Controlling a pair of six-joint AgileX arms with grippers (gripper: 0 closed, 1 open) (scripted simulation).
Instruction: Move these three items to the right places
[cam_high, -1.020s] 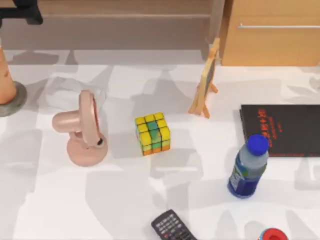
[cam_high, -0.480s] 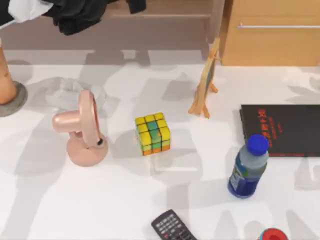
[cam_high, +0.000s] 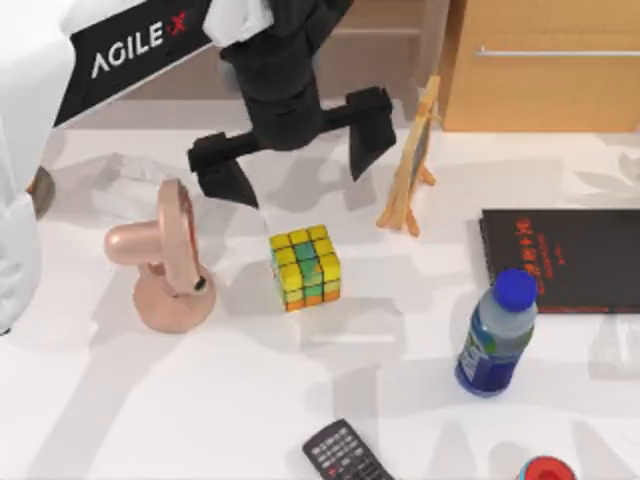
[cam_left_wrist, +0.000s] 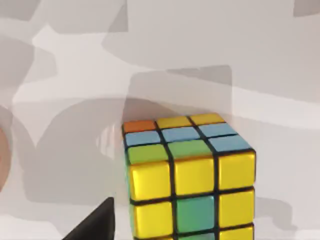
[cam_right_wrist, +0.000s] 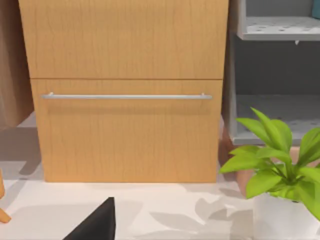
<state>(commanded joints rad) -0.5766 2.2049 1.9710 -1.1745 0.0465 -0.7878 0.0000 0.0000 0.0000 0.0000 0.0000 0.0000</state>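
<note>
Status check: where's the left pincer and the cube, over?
Left pincer open, hovering just behind the yellow-green-orange puzzle cube. Cube untouched on white table. Pink desk fan close on its left.

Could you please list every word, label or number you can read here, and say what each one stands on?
"AGILE X": white letters on the black band of the left arm.
Black book: red lettering, too blurred to read.
Bottle: label unreadable.
Remote: button marks too small.
</note>
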